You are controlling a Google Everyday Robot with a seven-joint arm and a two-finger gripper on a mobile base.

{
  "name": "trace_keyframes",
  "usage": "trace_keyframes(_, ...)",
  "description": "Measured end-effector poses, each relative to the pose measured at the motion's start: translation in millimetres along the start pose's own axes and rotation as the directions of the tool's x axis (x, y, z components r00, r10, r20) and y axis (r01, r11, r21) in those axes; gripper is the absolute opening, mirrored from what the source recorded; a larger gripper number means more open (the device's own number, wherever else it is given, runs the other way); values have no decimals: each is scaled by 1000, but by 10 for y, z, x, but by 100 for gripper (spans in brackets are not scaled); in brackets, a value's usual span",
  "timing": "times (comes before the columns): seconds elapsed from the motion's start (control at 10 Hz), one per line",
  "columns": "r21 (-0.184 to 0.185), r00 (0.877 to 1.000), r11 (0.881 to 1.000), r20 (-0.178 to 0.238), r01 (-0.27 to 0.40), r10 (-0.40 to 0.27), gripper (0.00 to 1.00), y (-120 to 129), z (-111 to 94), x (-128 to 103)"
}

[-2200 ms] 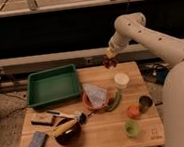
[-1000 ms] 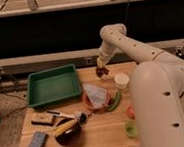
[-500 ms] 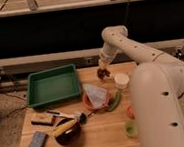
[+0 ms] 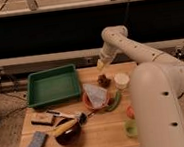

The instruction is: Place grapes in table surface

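Hovering over the far edge of the bench (image 4: 103, 132), the gripper (image 4: 100, 65) hangs just above and slightly to 11 o'clock of the grapes (image 4: 104, 79); whether it is spread or pressed together, I cannot tell. The grapes lie on the bare planks apart from the gripper, with the white cup (image 4: 121, 80) just beside them at 3 o'clock, the green tray (image 4: 53, 85) at 9 o'clock and the red plate (image 4: 89, 101) near at 7 o'clock.

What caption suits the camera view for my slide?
Tool hovers above the grapes resting on the table surface, beside the white cup.
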Motion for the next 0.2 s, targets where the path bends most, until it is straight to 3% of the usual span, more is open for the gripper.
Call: trace_keyframes(0.2,1,1000,1000,0,-1,1,62,2,0,-4)
